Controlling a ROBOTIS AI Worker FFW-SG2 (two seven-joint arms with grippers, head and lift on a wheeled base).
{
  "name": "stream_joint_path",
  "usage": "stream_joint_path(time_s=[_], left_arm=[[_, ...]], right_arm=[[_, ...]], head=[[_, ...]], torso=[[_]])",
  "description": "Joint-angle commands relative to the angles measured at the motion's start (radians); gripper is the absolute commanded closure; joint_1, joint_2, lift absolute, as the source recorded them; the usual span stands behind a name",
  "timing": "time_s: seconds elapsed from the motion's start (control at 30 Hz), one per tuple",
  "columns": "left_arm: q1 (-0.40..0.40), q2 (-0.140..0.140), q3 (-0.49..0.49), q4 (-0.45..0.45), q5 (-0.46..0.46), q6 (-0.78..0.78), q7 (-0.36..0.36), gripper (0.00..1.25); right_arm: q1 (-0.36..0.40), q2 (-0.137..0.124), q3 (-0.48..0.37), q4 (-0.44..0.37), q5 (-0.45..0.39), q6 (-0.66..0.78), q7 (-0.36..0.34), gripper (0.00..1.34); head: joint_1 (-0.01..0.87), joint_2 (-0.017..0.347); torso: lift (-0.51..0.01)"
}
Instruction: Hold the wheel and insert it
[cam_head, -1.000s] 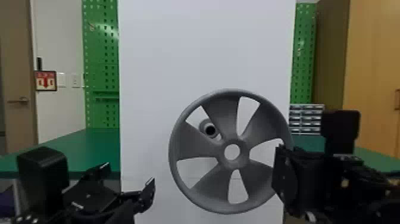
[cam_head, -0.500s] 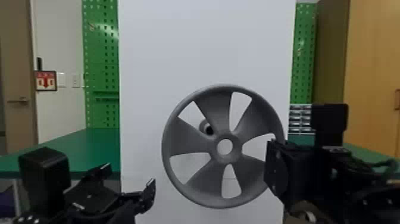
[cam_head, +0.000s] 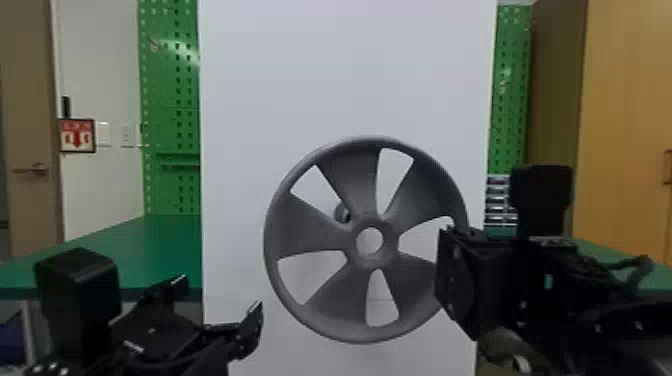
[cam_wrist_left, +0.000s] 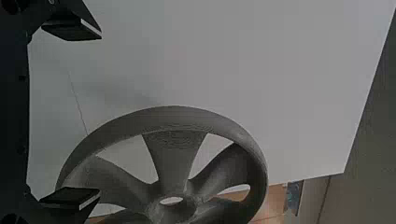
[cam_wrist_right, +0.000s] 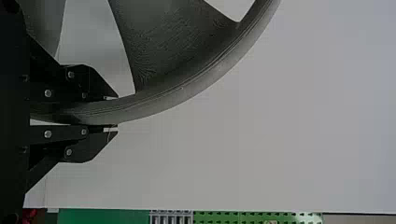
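Your right gripper (cam_head: 450, 280) holds a gray five-spoked wheel (cam_head: 310, 230) upright before a tall white panel (cam_head: 350, 75), the wheel's open face of spokes and hub turned toward your head camera. In the right wrist view, the jaws of your right gripper (cam_wrist_right: 116, 112) are closed on the rim, one finger on each side of it. Your left gripper (cam_head: 218, 300) waits low beside the wheel's lower left, its jaws spread wide with nothing between them. Through the opening above and left of the hub, you can see a round peg (cam_head: 343, 212) on the panel, partly hidden by a spoke. Behind stand a green table (cam_head: 150, 250) and a green pegboard (cam_head: 170, 90)
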Motion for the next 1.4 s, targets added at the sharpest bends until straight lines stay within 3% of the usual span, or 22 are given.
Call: stream_joint_path(time_s=[0.0, 1.37], left_arm=[[0.0, 0.001, -0.001, 0.001, 0.0, 0.0, 0.0, 0.1], [0.003, 0.001, -0.007, 0.012, -0.003, -0.009, 0.0, 0.1]], right_arm=[[-0.012, 0.001, 0.007, 0.011, 0.0, -0.003, 0.0, 1.21], [-0.075, 0.001, 0.04, 0.069, -0.012, -0.052, -0.02, 1.21]], head=[[0.097, 0.015], [0.097, 0.015]], torso=[[-0.442], [-0.442]])
